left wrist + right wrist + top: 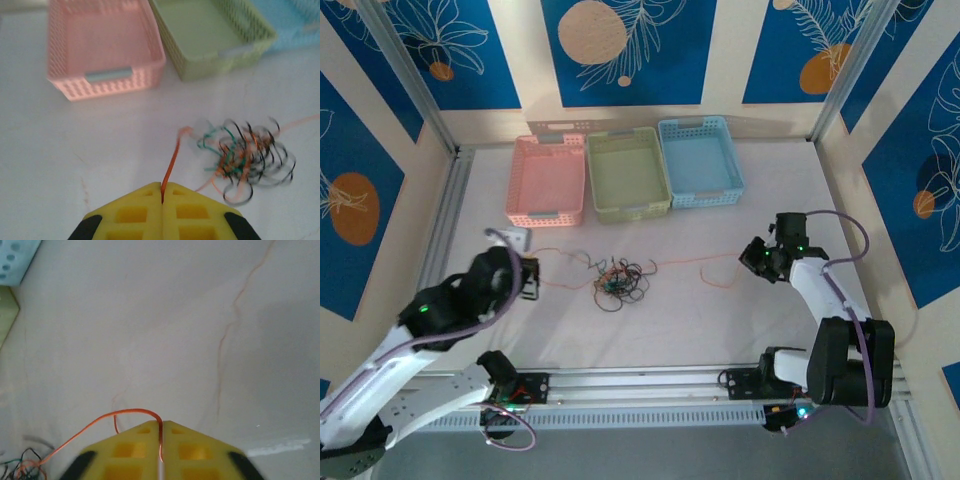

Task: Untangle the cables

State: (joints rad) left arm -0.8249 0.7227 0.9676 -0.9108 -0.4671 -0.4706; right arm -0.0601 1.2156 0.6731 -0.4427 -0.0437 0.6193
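My left fingers [162,192] and right fingers [161,429] each clamped shut on red cable [675,263].
The tangled clump [620,282] sat mid-frame below the baskets [630,213]; I judged a slow, level outward pull best.

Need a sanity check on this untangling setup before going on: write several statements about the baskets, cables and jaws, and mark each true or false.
1. No cable lies in the pink basket, green basket or blue basket. True.
2. The tangled clump sits inside the green basket. False: it lies on the table, in front of the baskets.
3. The left gripper has its jaws closed on a red wire. True.
4. The right gripper hangs wide open, holding nothing. False: its jaws pinch a red strand.
5. The pink basket stands between the other two. False: the green one is in the middle.
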